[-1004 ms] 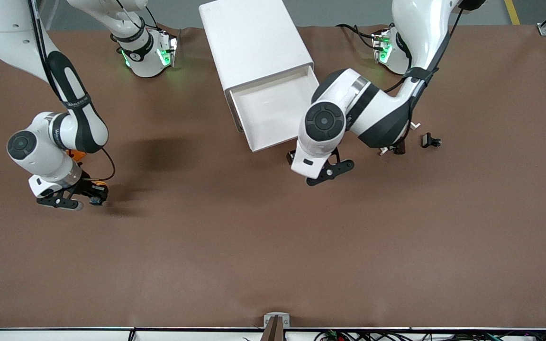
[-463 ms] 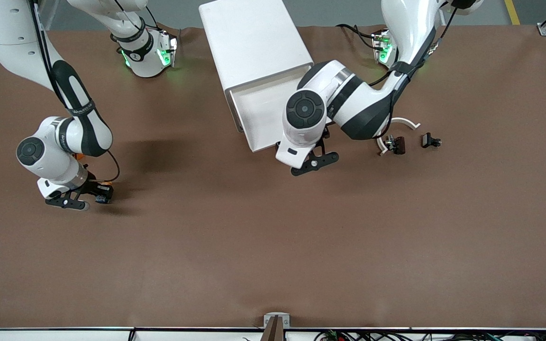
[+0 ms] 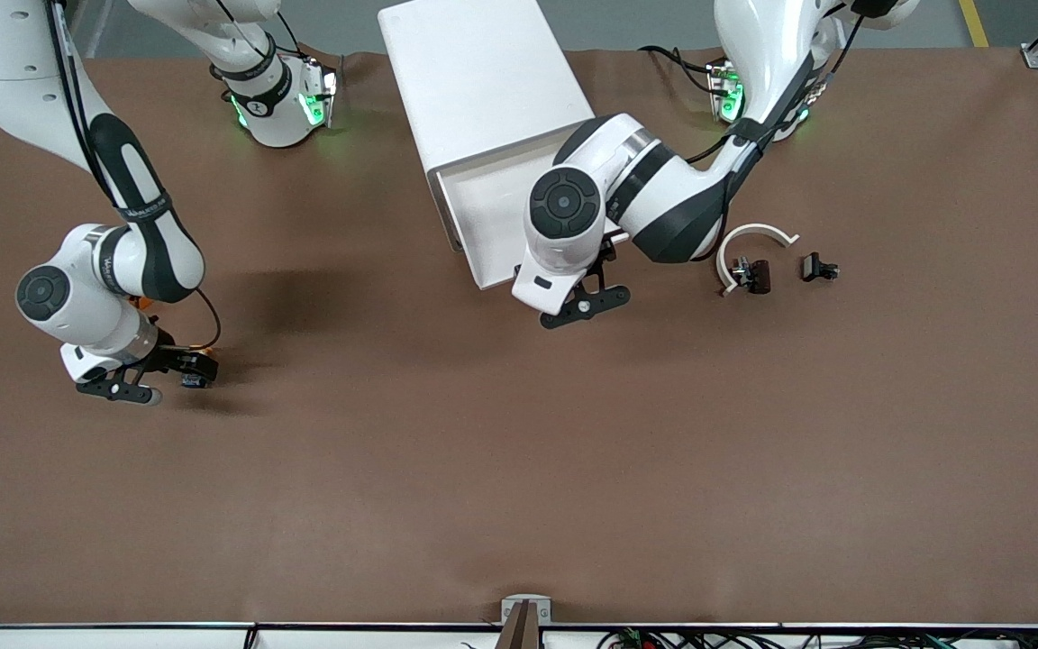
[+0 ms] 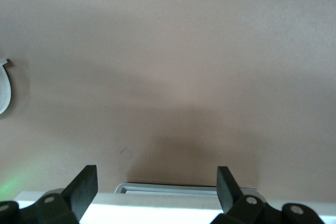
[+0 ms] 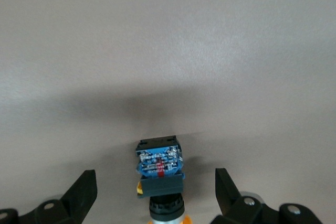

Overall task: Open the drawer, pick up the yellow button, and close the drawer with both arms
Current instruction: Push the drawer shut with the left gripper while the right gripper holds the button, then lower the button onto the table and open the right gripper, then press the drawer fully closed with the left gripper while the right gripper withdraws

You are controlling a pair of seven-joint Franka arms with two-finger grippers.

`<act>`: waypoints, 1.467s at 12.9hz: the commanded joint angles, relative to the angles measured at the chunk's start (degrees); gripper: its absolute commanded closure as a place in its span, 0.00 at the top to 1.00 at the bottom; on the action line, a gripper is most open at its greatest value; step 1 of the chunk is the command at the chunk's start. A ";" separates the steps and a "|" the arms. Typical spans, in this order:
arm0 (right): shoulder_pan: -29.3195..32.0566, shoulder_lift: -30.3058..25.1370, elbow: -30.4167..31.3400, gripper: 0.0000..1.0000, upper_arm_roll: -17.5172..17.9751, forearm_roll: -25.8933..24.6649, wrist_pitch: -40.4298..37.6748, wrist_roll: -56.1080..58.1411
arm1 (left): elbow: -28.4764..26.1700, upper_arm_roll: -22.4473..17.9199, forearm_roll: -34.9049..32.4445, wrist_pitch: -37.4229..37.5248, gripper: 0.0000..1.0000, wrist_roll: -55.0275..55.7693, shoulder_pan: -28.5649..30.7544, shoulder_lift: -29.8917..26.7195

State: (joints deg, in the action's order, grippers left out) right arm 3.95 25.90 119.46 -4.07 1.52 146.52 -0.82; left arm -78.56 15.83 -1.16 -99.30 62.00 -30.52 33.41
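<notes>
From the front, the white cabinet [image 3: 486, 86] stands at the robots' edge of the brown table [image 3: 519, 469], and its drawer [image 3: 492, 221] is pulled out toward the camera. The left gripper [image 3: 584, 302] hangs at the drawer's front corner, at the end nearer the left arm. The right gripper [image 3: 142, 379] sits low at the right arm's end of the table, with the button [image 3: 187, 380] just beside it on the table. A white curved piece [image 3: 751, 242] and two small dark clips [image 3: 756, 273] (one inside the curve, the other [image 3: 817, 268] just beside it) lie toward the left arm's end. In the left wrist view, the left gripper [image 4: 156, 192] is spread wide and empty, with the drawer's front edge [image 4: 184, 188] between its fingers. In the right wrist view, the right gripper [image 5: 156, 192] is also spread wide, and the button [image 5: 160, 174] lies on the table between its fingers [image 5: 84, 190], touching neither.
</notes>
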 commanded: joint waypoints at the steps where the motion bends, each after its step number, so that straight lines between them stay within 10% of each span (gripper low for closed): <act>1: 0.80 -2.42 -4.22 1.00 1.09 0.68 -7.80 0.21 | -1.32 1.49 -0.34 -0.54 1.00 0.49 -0.07 -0.28; 11: -0.62 -8.05 -38.14 1.00 0.47 -0.98 -62.38 7.67 | -4.67 4.48 11.87 -0.10 1.00 5.94 -0.07 -0.19; 19: -0.44 -12.01 -43.51 1.00 0.56 -1.17 -68.30 6.80 | -7.66 8.87 17.41 0.08 1.00 11.03 -0.07 0.16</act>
State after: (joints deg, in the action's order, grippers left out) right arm 3.07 13.88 78.26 -3.61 0.80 78.82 6.00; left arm -85.75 23.68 13.49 -99.22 71.10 -30.69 33.72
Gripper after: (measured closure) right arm 0.000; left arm 0.000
